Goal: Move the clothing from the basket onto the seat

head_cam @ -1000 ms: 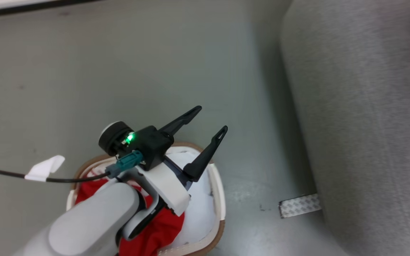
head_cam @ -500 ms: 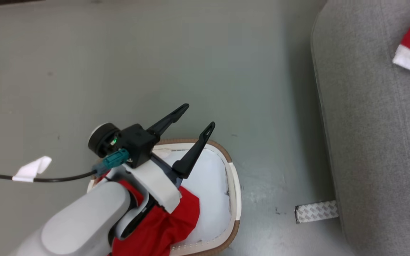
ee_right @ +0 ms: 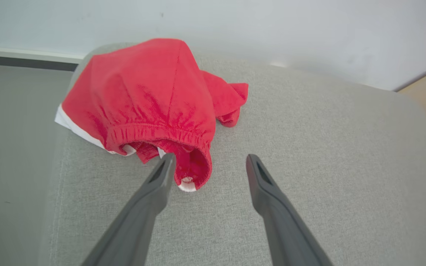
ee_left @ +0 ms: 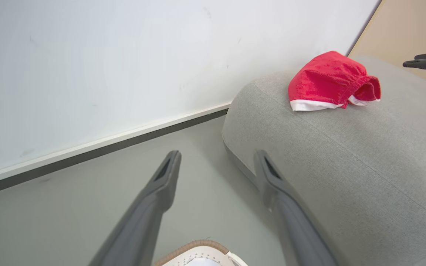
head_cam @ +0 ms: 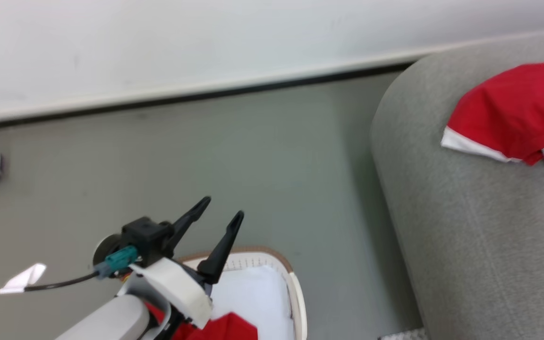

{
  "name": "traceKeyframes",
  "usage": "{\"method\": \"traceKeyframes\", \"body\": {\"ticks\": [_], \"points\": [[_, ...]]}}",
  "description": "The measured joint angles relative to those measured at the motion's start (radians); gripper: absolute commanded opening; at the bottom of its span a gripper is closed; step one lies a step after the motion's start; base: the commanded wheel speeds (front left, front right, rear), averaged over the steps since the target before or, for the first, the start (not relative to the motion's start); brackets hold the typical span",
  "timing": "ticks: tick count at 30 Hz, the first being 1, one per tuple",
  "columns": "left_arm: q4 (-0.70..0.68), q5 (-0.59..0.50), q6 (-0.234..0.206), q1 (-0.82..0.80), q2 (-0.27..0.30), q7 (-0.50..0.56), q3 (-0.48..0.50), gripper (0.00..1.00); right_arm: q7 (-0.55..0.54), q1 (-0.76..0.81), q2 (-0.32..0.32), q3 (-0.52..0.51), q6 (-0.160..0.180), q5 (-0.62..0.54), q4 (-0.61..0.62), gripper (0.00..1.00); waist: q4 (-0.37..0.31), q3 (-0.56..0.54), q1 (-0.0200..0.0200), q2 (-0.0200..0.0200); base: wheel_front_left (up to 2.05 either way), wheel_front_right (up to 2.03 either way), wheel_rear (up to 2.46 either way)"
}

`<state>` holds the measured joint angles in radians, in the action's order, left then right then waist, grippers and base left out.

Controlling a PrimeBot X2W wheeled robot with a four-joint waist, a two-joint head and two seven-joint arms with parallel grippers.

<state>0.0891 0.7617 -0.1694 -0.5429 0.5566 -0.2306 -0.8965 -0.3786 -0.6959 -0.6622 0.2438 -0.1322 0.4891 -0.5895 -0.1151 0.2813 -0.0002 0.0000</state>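
1. Your left gripper (head_cam: 223, 208) hovers above the basket (head_cam: 297, 293), fingers spread wide, holding nothing.
2. Your right gripper (ee_right: 210, 158) hangs over the seat (ee_right: 309, 147), fingers wide and empty, near one red garment (ee_right: 142, 96) lying there.
3. More red clothing (head_cam: 227, 327) lies in the basket on white padding (head_cam: 253, 297).

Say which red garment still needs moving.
The red garment in the basket, below the left gripper; the other garment already lies on the grey seat.
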Motion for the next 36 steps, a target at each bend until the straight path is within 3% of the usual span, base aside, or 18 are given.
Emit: {"method": "traceKeyframes", "body": {"ticks": [3, 8, 14, 20, 27, 32, 36], "points": [[-0.010, 0.014, -0.034, 0.047, 0.017, -0.010, 0.027, 1.00, 0.016, 0.054, -0.035, 0.001, 0.000, 0.035, 0.101, 1.00, -0.008, -0.072, -0.0001, 0.0000, 0.00, 0.00, 0.00], [-0.035, 0.045, -0.101, 0.141, 0.026, -0.027, 0.110, 1.00, 0.076, 0.147, -0.015, -0.052, 0.000, 0.067, 0.258, 1.00, -0.013, -0.188, -0.0002, 0.0000, 0.00, 0.00, 0.00], [-0.132, 0.037, -0.168, 0.255, 0.033, -0.032, 0.281, 1.00, 0.160, 0.265, 0.107, -0.117, 0.000, 0.090, 0.438, 1.00, -0.001, -0.286, -0.0003, 0.0001, 0.00, 0.00, 0.00], [-0.173, -0.020, -0.174, 0.408, -0.010, -0.032, 0.450, 1.00, 0.271, 0.393, 0.241, -0.156, 0.000, 0.016, 0.544, 1.00, 0.036, -0.309, -0.0002, 0.0000, 0.00, 0.00, 0.00], [-0.148, -0.128, -0.093, 0.542, -0.155, -0.033, 0.605, 1.00, 0.439, 0.536, 0.405, -0.160, 0.000, -0.074, 0.525, 1.00, 0.059, -0.308, 0.0001, 0.0000, 0.00, 0.00, 0.00], [-0.094, -0.224, -0.019, 0.575, -0.254, -0.033, 0.655, 1.00, 0.574, 0.631, 0.465, -0.158, 0.000, -0.138, 0.505, 1.00, 0.078, -0.307, 0.0002, 0.0001, 0.00, 0.00, 0.00], [-0.059, -0.286, 0.034, 0.596, -0.318, -0.033, 0.715, 1.00, 0.612, 0.679, 0.511, -0.131, 0.000, -0.164, 0.485, 1.00, 0.079, -0.306, 0.0002, 0.0000, 0.00, 0.00, 0.00]]}}
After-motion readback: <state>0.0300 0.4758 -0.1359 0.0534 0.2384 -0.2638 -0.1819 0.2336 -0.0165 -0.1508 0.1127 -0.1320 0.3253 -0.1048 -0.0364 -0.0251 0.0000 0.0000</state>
